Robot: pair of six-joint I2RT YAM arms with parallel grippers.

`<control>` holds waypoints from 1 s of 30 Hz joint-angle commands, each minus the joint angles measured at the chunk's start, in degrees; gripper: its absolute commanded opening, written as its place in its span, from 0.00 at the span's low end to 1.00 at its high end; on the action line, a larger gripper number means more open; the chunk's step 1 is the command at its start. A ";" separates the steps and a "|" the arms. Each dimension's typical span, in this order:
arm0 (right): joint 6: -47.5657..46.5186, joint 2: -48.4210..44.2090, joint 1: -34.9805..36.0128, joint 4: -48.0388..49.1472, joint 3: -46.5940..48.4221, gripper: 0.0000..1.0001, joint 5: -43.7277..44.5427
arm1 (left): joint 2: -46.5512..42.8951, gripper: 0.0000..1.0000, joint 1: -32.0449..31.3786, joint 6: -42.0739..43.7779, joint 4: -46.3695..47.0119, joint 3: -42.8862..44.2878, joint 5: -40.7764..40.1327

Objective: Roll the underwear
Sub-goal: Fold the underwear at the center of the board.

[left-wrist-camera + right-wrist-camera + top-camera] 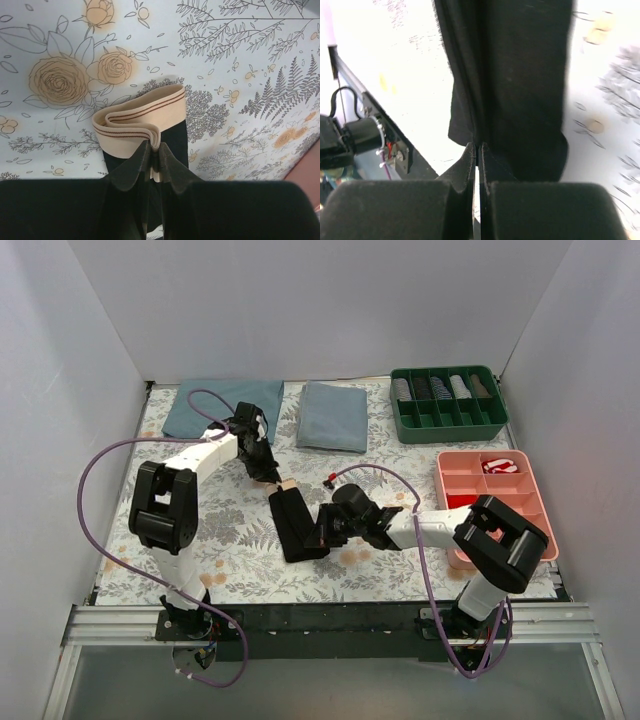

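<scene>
Clamped: left gripper on the waistband, right gripper on the underwear hem. Roll evenly, fabric taut between them.

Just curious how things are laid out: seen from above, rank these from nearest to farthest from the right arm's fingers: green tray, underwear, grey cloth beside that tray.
1. Underwear, pinched by the right fingers.
2. Grey cloth, back centre.
3. Green tray, back right.

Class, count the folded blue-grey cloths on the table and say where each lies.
2. The first cloth lies at the far left; the second cloth lies at the far middle, just left of the green tray. None appears hidden.
</scene>
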 commanded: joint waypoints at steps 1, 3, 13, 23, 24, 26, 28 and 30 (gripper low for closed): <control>2.89 -3.33 -0.55 0.49 -2.70 0.01 4.58 | 1.84 0.05 -1.91 0.88 0.05 4.49 -0.62; 3.42 -3.86 -0.73 0.49 -3.50 0.01 6.16 | 3.24 0.06 -2.71 0.89 -0.22 6.07 -0.88; 4.74 -2.28 -1.61 -2.06 -2.88 0.01 6.87 | 7.81 0.13 -4.29 -0.34 -0.31 8.71 -1.23; 7.29 -2.98 -2.49 -0.83 -4.46 0.15 6.87 | 10.63 0.27 -4.73 -0.52 -1.63 13.37 -0.01; 7.29 -3.24 -2.57 -0.83 -4.46 0.22 6.87 | 10.63 0.32 -4.82 -0.43 -1.71 13.72 0.08; 7.03 -3.95 -2.57 -0.48 -4.46 0.27 7.13 | 10.45 0.34 -4.82 -0.34 -2.24 14.95 0.08; 6.85 -5.35 -2.57 -0.21 -4.82 0.35 7.83 | 10.19 0.37 -4.82 0.01 -2.85 16.01 0.26; 6.59 -6.84 -2.57 -0.74 -5.17 0.46 8.97 | 9.49 0.41 -4.82 0.45 -3.12 17.76 0.26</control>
